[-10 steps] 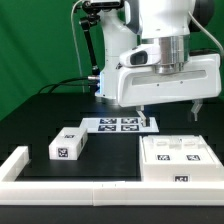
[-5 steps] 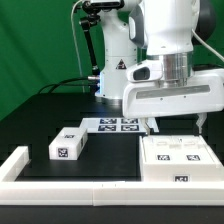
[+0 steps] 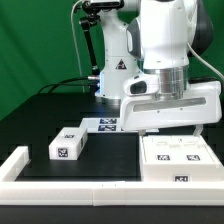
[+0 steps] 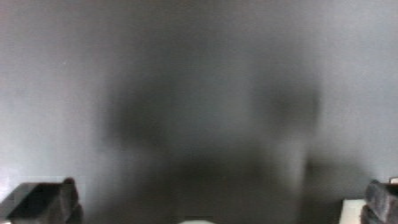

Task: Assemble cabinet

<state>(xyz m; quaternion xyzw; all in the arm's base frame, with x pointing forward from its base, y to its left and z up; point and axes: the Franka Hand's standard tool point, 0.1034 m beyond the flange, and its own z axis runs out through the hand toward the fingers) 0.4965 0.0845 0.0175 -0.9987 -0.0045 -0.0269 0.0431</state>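
Two white matte parts of the cabinet lie on the black table (image 3: 40, 110). A large boxy shell (image 3: 180, 162) sits near, on the exterior view's right, just beside the long white rail (image 3: 20, 168) edging the table. A smaller oblong block (image 3: 66, 143) lies well apart on the exterior view's left. The flat white marker board (image 3: 108, 124) lies farther back, partly hidden by the arm.

Orientation: the shell's long axis runs left to right, with its tagged top face up and one tag on the near face. The block's long axis runs diagonally, near-left to far-right, with a tagged end facing near.

Claw: the white arm's two-finger claw (image 3: 172, 130) hangs close behind the shell's far edge, fingertips below its top, spread to its widest and empty. The wrist view shows both fingertips (image 4: 45, 200) far apart with only blurred grey between them.

Risk, as a judgement: with the wrist view out of focus, alignment is unconfirmed. An off-centre grip could shove the shell askew against the rail.
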